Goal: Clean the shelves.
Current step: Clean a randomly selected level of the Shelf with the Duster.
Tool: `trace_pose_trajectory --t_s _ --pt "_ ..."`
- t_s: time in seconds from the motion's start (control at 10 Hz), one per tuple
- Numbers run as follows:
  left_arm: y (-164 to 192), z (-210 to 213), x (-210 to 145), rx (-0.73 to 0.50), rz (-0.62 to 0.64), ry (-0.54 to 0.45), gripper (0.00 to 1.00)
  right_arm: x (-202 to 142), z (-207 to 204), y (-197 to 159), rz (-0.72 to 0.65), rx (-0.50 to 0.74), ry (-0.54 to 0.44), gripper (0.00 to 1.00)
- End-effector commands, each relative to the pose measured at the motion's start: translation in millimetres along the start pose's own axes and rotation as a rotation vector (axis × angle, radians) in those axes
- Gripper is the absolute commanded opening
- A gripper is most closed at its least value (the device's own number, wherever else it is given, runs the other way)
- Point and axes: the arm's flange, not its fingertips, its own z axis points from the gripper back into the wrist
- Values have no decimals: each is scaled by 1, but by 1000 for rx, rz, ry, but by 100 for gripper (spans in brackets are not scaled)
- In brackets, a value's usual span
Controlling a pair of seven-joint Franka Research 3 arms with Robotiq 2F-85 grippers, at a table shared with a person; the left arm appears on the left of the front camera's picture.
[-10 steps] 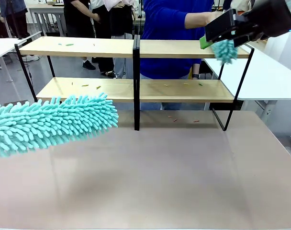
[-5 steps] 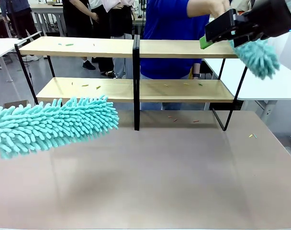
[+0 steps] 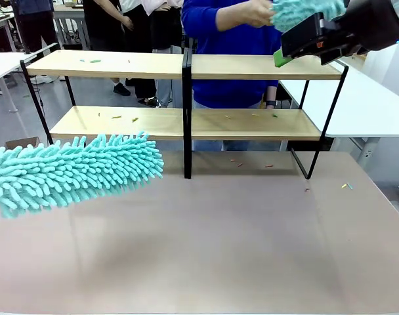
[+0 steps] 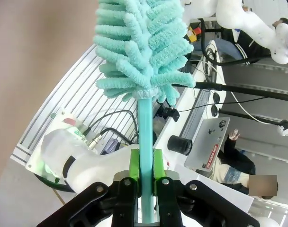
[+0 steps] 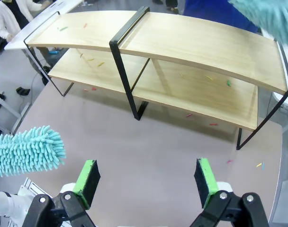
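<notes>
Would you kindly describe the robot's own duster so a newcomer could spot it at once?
Start at the brown table in front of the shelves. Over its left side hangs a long teal fluffy duster, clamped in the left gripper. The other teal duster is up in the person's hand.

We see a matt grey-brown table (image 3: 206,249) carrying the shelves (image 3: 187,111), whose thin black frame stands along its far edge. On the upper board (image 3: 252,66) we find a few small green scraps (image 3: 94,61) toward its left end. The lower board (image 3: 167,123) bears scattered bits (image 3: 124,119) on its left half and further specks (image 3: 265,115) on its right half. On the tabletop itself we make out tiny reddish scraps (image 3: 252,164) near the frame's right foot, and yellow and bluish flecks (image 3: 346,186) near the right edge.
</notes>
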Motion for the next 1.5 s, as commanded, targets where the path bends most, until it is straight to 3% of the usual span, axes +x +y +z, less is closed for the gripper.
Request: trace_pose_trajectory --t_s 0.0,0.2,0.6,0.7,0.8,0.9,1.0,1.2,1.3,1.4 --pt "-6 -10 13 -7 -33 -16 13 1 0 0 -3 0 -2 100" --pt "-22 -29 47 50 -30 -95 13 1 0 0 -3 0 -2 100" --pt "-77 -118 163 315 -58 -185 13 1 0 0 -3 0 -2 100" --pt "-77 -137 183 291 -40 -191 13 1 0 0 -3 0 -2 100" --pt "-73 -144 195 295 -21 -222 13 1 0 0 -3 0 -2 100" --pt "-73 -130 188 146 4 -101 13 1 0 0 -3 0 -2 100" --pt "-88 -146 184 318 -63 -192 13 1 0 0 -3 0 -2 100" --pt "-88 -146 184 318 -63 -192 13 1 0 0 -3 0 -2 100" --pt "-78 -152 194 283 -51 -160 13 1 0 0 -3 0 -2 100" --pt "-87 -166 214 314 -34 -202 13 1 0 0 -3 0 -2 100"
